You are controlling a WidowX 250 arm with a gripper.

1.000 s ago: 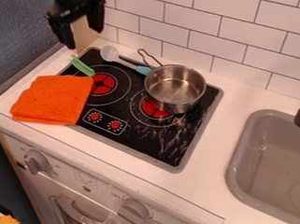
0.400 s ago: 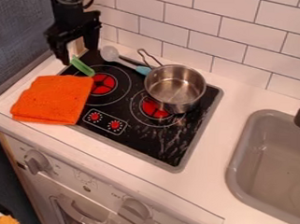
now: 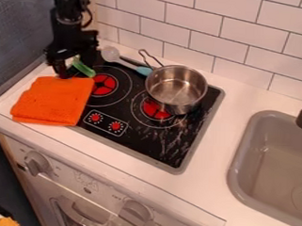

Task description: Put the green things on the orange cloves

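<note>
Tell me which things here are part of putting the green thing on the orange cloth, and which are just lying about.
Part of the job:
- green thing
- folded orange cloth
- robot's gripper

Just lying about:
- metal pot
- spoon with a blue handle

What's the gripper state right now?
Gripper: open, fingers apart around the upper end of the green thing, not closed on it.
</note>
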